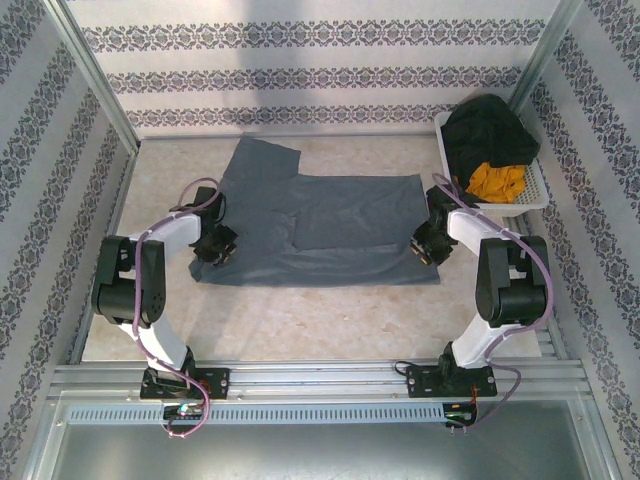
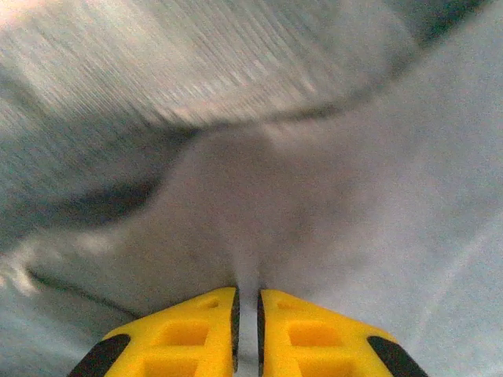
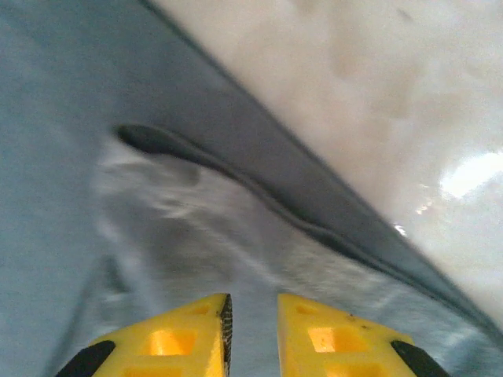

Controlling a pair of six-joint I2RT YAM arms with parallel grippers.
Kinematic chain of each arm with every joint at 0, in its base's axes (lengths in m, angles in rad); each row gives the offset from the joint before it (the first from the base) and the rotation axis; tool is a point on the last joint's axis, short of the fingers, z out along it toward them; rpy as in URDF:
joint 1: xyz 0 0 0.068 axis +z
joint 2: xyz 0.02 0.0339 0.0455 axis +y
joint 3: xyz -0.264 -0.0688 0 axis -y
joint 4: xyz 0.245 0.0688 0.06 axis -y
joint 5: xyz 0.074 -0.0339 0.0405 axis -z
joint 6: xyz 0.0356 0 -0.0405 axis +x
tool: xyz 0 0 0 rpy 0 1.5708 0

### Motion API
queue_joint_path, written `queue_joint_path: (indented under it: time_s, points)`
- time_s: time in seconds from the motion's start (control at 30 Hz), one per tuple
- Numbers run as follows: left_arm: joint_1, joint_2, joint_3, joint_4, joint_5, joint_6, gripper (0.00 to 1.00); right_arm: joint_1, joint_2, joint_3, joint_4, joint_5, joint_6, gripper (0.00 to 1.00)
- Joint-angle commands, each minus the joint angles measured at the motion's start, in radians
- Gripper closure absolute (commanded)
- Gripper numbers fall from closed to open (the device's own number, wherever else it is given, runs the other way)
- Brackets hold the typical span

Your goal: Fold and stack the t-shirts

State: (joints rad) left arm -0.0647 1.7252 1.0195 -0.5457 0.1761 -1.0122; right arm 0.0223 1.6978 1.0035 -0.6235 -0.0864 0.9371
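Fold step: left gripper (image 2: 247, 297) pinching t-shirt (image 1: 330, 225) left edge, right gripper (image 3: 251, 302) narrow, hold unclear; next needs even two-sided lift.

Blur smears the t-shirt (image 2: 330, 204) in my left wrist view. My left gripper (image 2: 247, 297) runs off the bottom edge; whether it pinches cloth, I cannot tell.

table (image 1: 300, 320) bears t-shirt (image 1: 330, 230), seemingly basket (image 1: 535, 195).
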Motion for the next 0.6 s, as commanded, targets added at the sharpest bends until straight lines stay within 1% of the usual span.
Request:
queue_joint_path:
  time_s: [0.0, 0.13, 0.27, 0.43, 0.57]
  points:
    - [0.055, 0.051, -0.005, -0.028, -0.057, 0.073, 0.84, -0.018, 0.038, 0.0, -0.082, 0.037, 0.009, 0.76]
    - [0.1, 0.08, 0.001, -0.057, -0.083, 0.111, 0.84, -0.032, 0.09, 0.039, -0.163, 0.065, -0.017, 0.76]
    - [0.119, 0.066, -0.027, -0.078, -0.096, 0.103, 0.84, -0.025, 0.088, 0.04, -0.168, 0.044, -0.037, 0.75]
    - [0.144, -0.027, -0.124, -0.091, -0.107, 0.024, 0.84, 0.002, 0.068, 0.039, -0.198, 0.027, -0.071, 0.75]
    - [0.163, -0.107, -0.193, -0.108, -0.11, -0.022, 0.84, 0.033, 0.04, -0.007, -0.215, -0.04, -0.089, 0.74]
